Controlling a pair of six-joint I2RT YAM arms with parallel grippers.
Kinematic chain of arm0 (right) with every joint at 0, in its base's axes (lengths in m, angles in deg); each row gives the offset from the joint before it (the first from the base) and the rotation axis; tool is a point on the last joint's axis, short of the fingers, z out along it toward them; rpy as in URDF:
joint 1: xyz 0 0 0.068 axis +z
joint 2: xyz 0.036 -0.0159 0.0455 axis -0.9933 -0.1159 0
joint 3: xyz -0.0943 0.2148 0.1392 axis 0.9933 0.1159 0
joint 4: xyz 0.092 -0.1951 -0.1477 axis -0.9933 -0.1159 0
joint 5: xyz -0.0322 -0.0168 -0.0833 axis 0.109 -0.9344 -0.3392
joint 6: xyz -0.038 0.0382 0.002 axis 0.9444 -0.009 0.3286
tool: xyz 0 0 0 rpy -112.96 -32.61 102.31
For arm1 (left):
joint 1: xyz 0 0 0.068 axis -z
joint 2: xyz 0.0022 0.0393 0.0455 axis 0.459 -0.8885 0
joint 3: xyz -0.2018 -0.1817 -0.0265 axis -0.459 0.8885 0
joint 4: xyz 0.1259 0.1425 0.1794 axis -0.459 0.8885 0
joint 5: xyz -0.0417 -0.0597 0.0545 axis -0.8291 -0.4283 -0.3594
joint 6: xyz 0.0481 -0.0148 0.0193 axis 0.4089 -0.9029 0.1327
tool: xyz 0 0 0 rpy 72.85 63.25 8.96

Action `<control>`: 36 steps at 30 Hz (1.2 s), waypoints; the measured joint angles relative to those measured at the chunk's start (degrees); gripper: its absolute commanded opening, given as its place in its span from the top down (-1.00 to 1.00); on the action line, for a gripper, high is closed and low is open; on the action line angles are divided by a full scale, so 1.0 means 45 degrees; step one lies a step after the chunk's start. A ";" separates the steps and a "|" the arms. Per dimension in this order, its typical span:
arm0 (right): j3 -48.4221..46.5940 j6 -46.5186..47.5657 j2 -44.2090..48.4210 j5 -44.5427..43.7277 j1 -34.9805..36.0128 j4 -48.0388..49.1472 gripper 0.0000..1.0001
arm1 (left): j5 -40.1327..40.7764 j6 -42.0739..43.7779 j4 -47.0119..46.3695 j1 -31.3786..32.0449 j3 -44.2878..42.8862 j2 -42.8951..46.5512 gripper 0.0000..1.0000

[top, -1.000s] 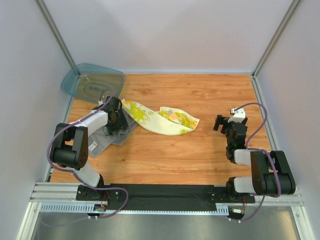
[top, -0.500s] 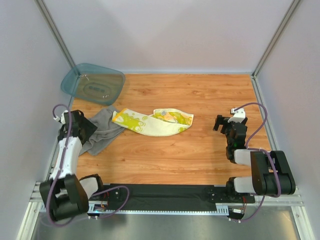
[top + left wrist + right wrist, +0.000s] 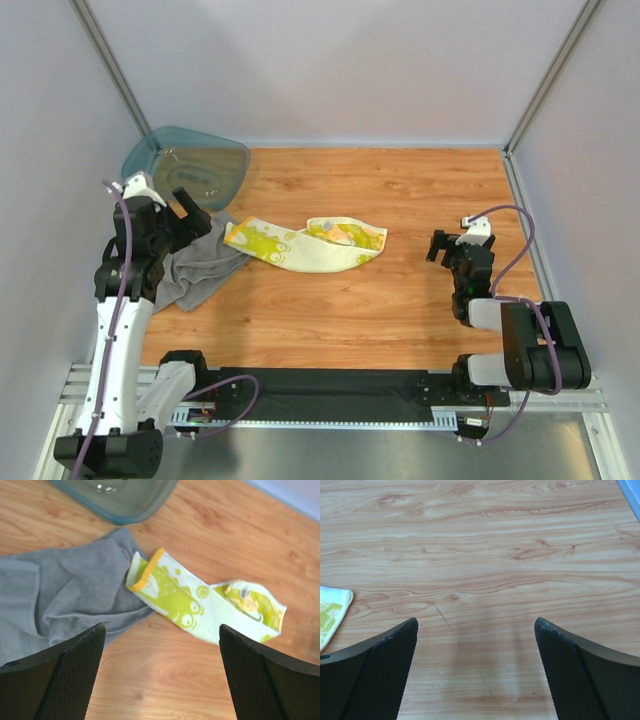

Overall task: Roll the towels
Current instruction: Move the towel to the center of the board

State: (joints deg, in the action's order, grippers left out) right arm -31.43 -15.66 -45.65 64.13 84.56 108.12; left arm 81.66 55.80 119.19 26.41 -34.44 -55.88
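The grey towel [image 3: 198, 266] [image 3: 65, 587] lies unrolled and rumpled on the wooden table [image 3: 400, 190], with soft folds running through its terry surface. It sits directly under the left gripper [image 3: 178, 222] [image 3: 160, 675], mostly on its left finger's side. The yellow-and-white cloth [image 3: 305, 246] [image 3: 192, 605] is a long, loose band printed in lime green, with an orange-yellow hem at one end. That hemmed end touches the grey towel's edge just ahead of the gripper. The rest trails off toward the right finger's side, where the far end is bunched and folded over.

The left gripper hangs above the cloths, its jaws spread wide and empty. The teal tub [image 3: 186, 168] [image 3: 115, 495] sits just beyond the grey towel.

The right gripper [image 3: 443, 250] [image 3: 477, 670] is well apart from both, low over bare wood, also spread and empty. Only a corner of the patterned cloth [image 3: 331, 611] shows at the far left of its view.
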 measured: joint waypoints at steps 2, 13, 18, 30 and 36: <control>-0.0005 0.0000 0.0000 0.0000 0.0000 0.0000 -1.00 | -0.0364 0.0772 0.0087 0.0685 -0.0491 -0.0617 -0.99; 0.0000 0.0000 0.0000 0.0000 0.0000 0.0000 -1.00 | -0.1297 0.2788 0.0500 0.2297 -0.0408 -0.3094 -0.90; 0.0000 0.0000 0.0000 0.0000 0.0000 0.0000 -1.00 | -0.1243 0.3026 0.0835 0.2293 -0.0520 -0.4682 -0.81; -0.0049 0.0000 0.0262 -0.0165 0.0083 -0.0374 -1.00 | -0.0520 0.3021 0.1661 0.2317 -0.1297 -0.6159 -0.75; -0.2380 -0.0899 0.4235 -0.0767 0.0447 -0.5498 -1.00 | -0.0010 0.3011 0.2438 0.2351 -0.4376 -0.9481 -0.50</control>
State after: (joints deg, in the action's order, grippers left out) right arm -42.14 -19.71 -26.59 60.67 86.57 83.38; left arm 81.61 69.36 130.16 36.99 -54.13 -98.54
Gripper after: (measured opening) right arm 0.999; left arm 0.798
